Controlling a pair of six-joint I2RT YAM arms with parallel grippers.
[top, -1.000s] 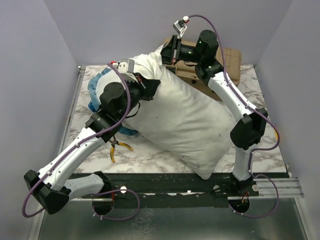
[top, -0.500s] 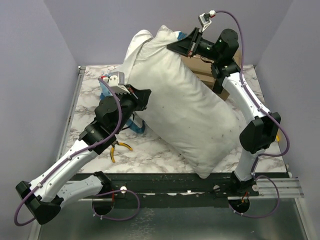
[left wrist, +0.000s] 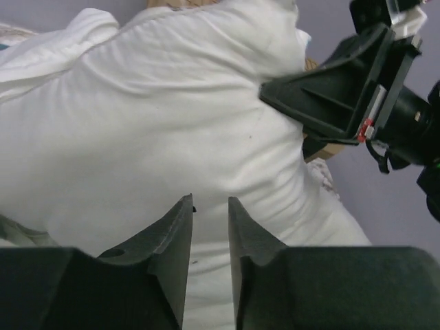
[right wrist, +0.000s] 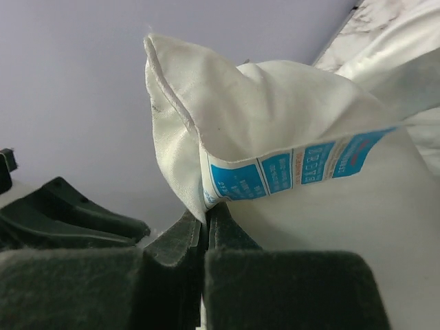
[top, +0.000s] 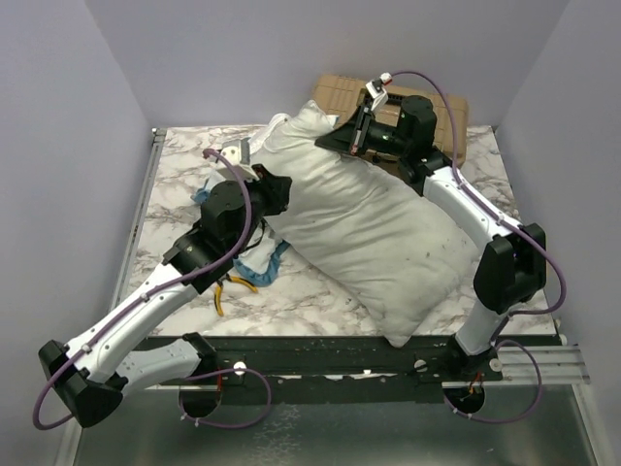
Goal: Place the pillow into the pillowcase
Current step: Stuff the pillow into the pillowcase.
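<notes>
Top external view, nearest first: a pair of yellow-handled pliers (top: 231, 286) lies on the marble table (top: 291, 303) just beside the left arm. The pillow (top: 374, 238) starts at the near right, one corner at the table's near edge. Its long axis runs on the diagonal, near right to far left, and it rises toward the back.

About halfway back, the left claw (top: 279, 186) sits against the pillow's left flank. In the left wrist view, the left claw (left wrist: 210, 201) has its fingers a narrow slit apart. White cloth fills the view beyond them, and nothing appears to be pinched. The pillowcase (top: 264, 258) is bunched beneath and beside this arm, with blue frill and pale cloth showing at the pillow's left edge. Its mouth cannot be made out.

Further back, the right claw (top: 353, 136) is pressed together on the pillow's far corner and holds that end up. The right wrist view shows the right claw (right wrist: 205, 218) nipping the seam beside a blue label (right wrist: 295, 168). Behind it stands a tan plastic case.

The coming move likely turns on this: the pillowcase lies left of the pillow and below it, nearer the left arm, while the raised end hangs from the right.
</notes>
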